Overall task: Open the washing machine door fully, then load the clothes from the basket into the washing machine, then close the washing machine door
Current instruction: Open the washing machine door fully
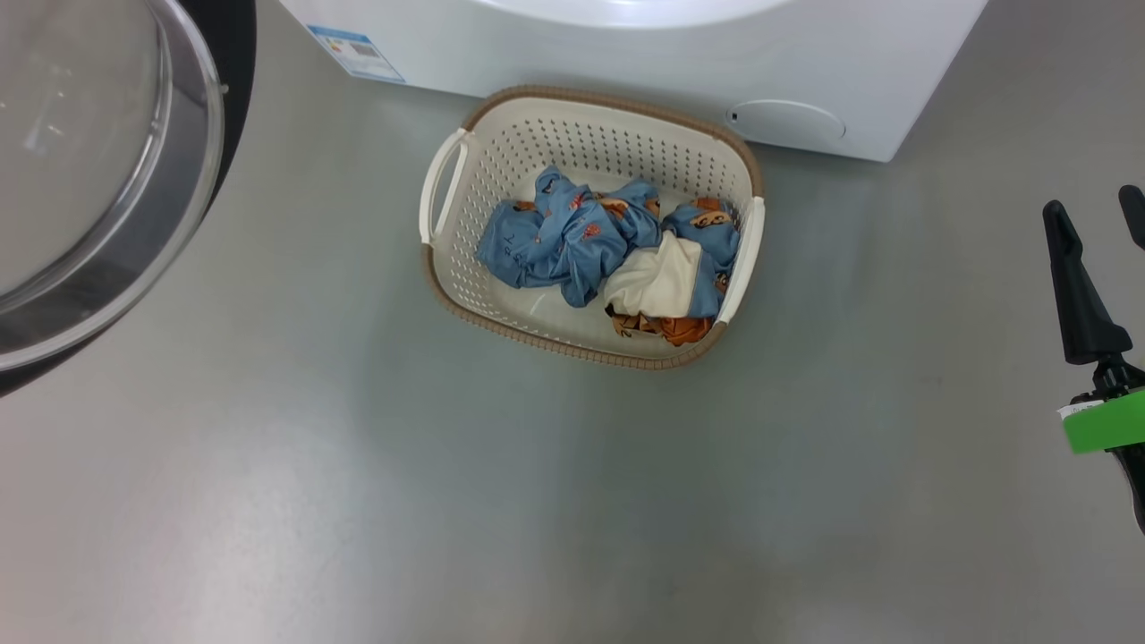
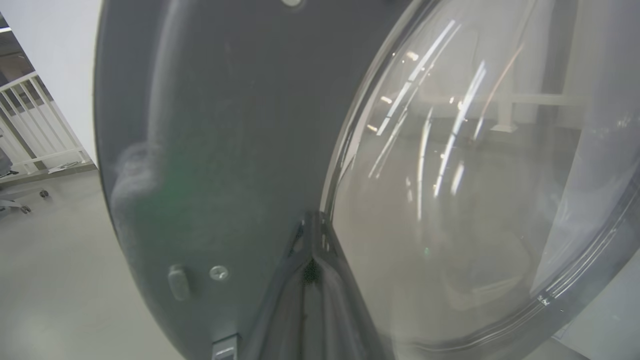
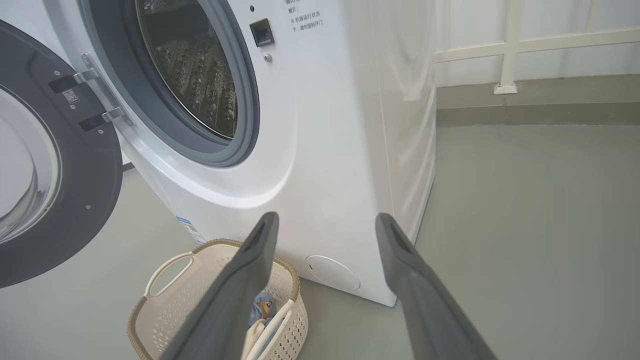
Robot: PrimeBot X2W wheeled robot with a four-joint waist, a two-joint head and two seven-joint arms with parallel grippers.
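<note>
Grey floor [image 1: 358, 492], white railing [image 3: 505, 50] behind, basket [image 1: 581, 143] of clothes [image 1: 572, 237] before washing machine [image 1: 626, 54], right gripper [image 3: 326, 216] spread, left gripper [image 2: 312, 262] pressed together.

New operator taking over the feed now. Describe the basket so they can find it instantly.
Find the big white washing machine; on the grey floor just in front of it sits the basket. It is a small cream perforated tub with a brown woven-look rim, holding crumpled light-blue clothes, unlike the glass door at left.

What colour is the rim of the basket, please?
Brown, woven-looking rim on the cream-white basket; the head view shows it best.
</note>
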